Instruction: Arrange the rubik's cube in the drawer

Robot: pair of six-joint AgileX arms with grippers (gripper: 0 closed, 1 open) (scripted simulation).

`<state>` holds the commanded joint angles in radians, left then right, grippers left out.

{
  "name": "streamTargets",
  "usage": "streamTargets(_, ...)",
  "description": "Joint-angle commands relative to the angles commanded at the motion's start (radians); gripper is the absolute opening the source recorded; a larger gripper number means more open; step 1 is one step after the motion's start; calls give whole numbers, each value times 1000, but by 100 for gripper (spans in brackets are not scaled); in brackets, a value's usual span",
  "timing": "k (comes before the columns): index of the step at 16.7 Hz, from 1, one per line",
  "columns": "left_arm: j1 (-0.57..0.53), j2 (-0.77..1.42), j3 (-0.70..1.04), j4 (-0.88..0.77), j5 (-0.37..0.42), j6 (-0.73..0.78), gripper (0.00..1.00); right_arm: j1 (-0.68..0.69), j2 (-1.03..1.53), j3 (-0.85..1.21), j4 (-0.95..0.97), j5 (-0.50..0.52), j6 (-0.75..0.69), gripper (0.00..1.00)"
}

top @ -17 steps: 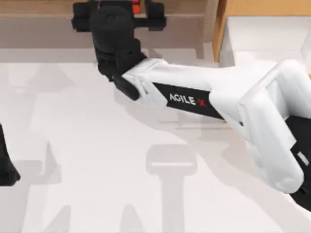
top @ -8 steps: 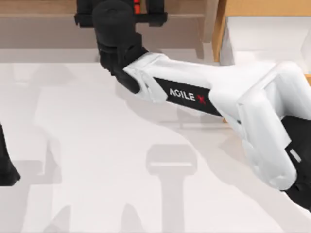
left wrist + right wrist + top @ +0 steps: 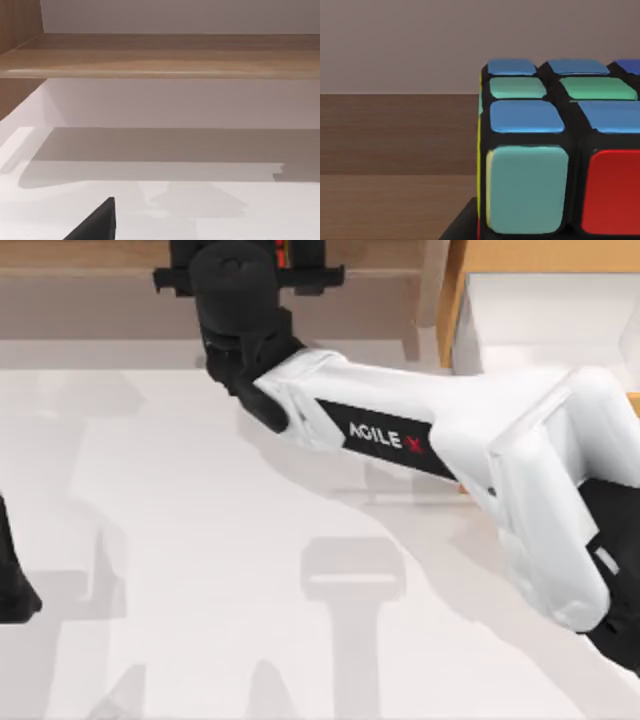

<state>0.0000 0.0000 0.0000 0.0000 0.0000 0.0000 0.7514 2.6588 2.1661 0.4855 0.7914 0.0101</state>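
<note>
While my right gripper (image 3: 283, 260) reaches over the long wooden shelf (image 3: 90, 260) at the table's far edge, the rubik's cube (image 3: 555, 150) sits right at its jaws; whether they clamp it I cannot tell. "AGILE X" marks that arm. White-walled drawer (image 3: 540, 310) lies to the right. My left arm is parked at the left edge.

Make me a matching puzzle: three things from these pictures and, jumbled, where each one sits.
Things:
1. rubik's cube
2. drawer
3. left arm

Places:
A. parked at the top view's left edge
B. far right corner of the top view
C. at the long brown shelf, right by the right claw

Pairs: 1-C, 2-B, 3-A
</note>
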Motion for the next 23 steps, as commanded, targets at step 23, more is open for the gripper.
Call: streamTargets(23,0,0,0,0,0,0,100,24,-97,-105,7,22,5,0)
